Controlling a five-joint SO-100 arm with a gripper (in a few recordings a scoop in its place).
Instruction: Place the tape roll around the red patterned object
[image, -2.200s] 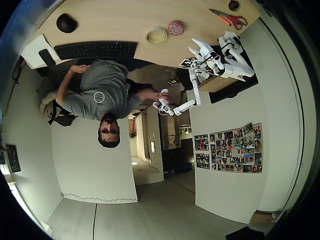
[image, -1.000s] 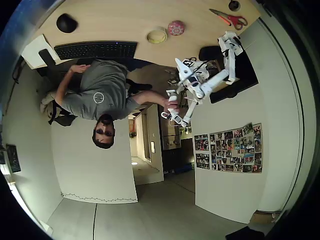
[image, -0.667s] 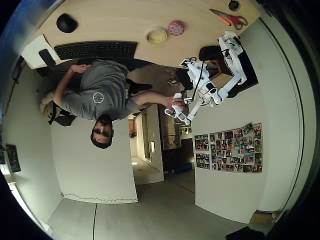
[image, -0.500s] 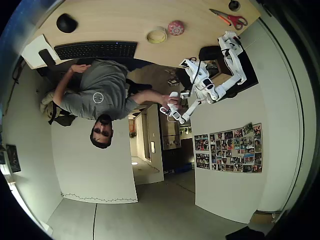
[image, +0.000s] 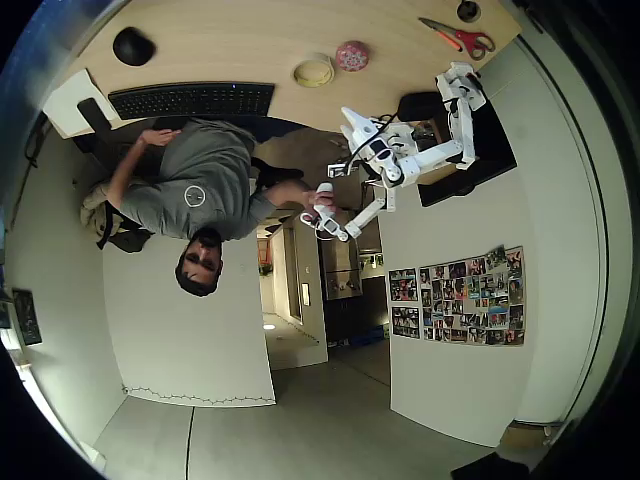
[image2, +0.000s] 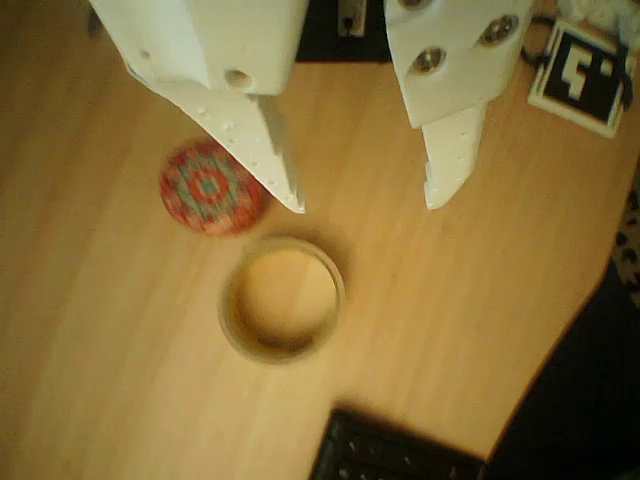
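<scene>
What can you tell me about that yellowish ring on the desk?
The tape roll is a pale cream-yellow ring with a wide open centre showing bare wood through it. It lies flat on the wooden table, beside the red patterned object, near it but apart. The open gripper hangs above, not touching it.

In the overhead view the white arm has swung out from its folded spot by the desk's edge. It now reaches left toward the middle of that edge. Its jaws, spread apart, now point toward the tape roll.
</scene>
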